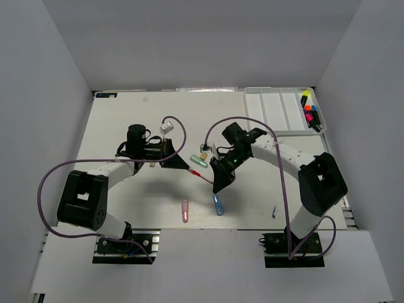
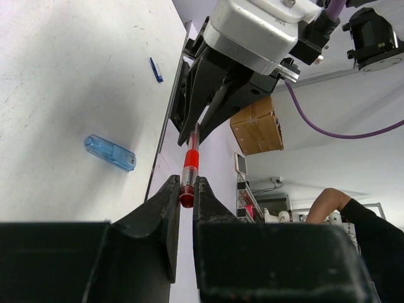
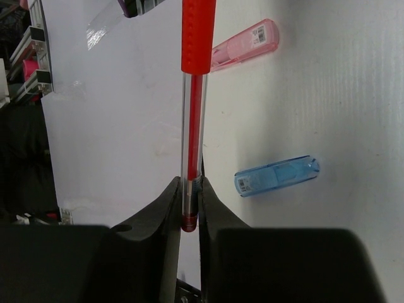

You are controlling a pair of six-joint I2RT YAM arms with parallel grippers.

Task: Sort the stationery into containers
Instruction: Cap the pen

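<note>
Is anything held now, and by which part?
The red pen, by both ends: the left gripper pinches its red grip end, the right gripper its clear barrel end.

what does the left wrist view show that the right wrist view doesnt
Only left wrist: the right gripper seen whole, pinching the far end of the thin red clear-barrelled pen, plus a small dark blue piece on the table. Only right wrist: a translucent pink capsule-shaped case. Both: that pen clamped in the view's own fingers, and a translucent blue capsule-shaped case on the table.
</note>
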